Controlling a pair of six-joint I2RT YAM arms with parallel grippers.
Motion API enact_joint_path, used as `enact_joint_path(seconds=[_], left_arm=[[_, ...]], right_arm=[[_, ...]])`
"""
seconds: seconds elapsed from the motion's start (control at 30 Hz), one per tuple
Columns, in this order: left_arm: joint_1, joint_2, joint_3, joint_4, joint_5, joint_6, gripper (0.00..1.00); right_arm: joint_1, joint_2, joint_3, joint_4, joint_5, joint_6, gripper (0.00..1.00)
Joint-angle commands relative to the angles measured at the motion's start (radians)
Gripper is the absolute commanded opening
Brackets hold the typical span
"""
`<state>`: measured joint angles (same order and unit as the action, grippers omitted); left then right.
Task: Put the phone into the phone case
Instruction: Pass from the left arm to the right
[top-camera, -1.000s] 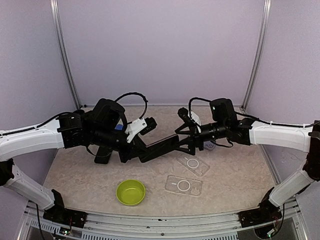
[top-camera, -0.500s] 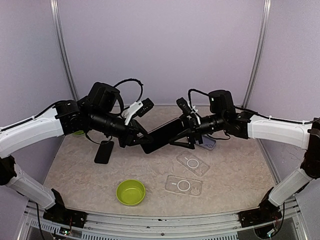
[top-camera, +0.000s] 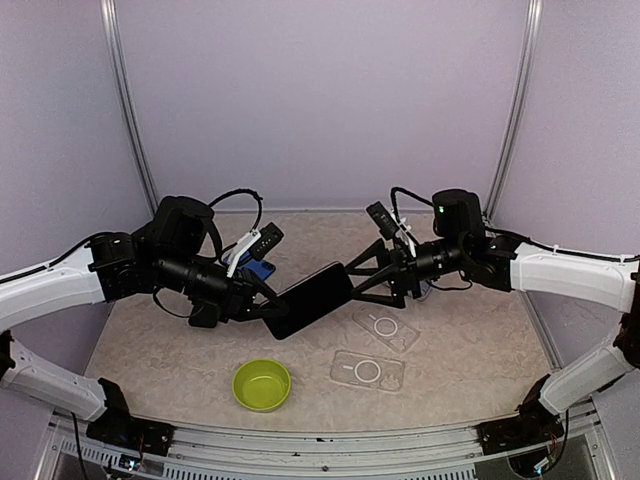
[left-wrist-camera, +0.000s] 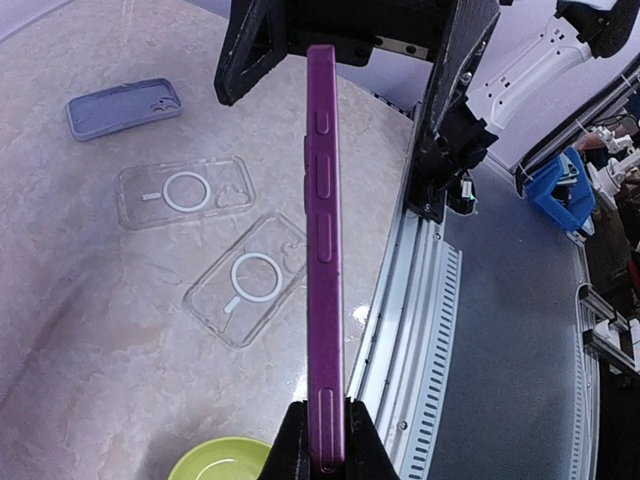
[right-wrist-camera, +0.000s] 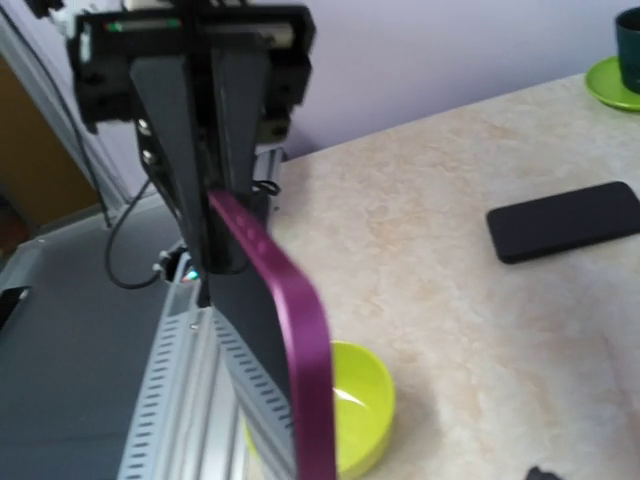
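Two grippers meet in air. Left gripper pressed on near end of phone, pinching it edge-up. Far end of phone sits between spread fingers of right gripper; no touch, I judge. Clear case lies below right gripper. Risk: right closes off-centre, phone twists in my thin left pinch, slips, falls.

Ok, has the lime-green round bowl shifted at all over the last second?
No. The lime-green round bowl sits at the same spot, left of the nearer clear phone case in the top view.
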<state>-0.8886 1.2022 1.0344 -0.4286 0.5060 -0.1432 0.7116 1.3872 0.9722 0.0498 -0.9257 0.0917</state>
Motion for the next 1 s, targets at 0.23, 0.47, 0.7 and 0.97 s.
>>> enact_joint_path(seconds=[0.23,0.47,0.7,0.97], left_arm=[[-0.001,0.011,0.016,0.095,0.134,-0.034,0.0],[0.013,0.065,0.07,0.091,0.191,-0.029,0.0],[0.071,0.103,0.101,0.1,0.283,-0.065,0.0],[0.096,0.18,0.196,0.028,0.323,-0.037,0.31]], right_arm=[[0.068,0.098,0.136,-0.097,-0.152,-0.079,0.8],[0.075,0.136,0.166,-0.108,-0.2,-0.081,0.63],[0.075,0.194,0.234,-0.192,-0.286,-0.126,0.28],[0.073,0.226,0.283,-0.113,-0.434,-0.027,0.0]])
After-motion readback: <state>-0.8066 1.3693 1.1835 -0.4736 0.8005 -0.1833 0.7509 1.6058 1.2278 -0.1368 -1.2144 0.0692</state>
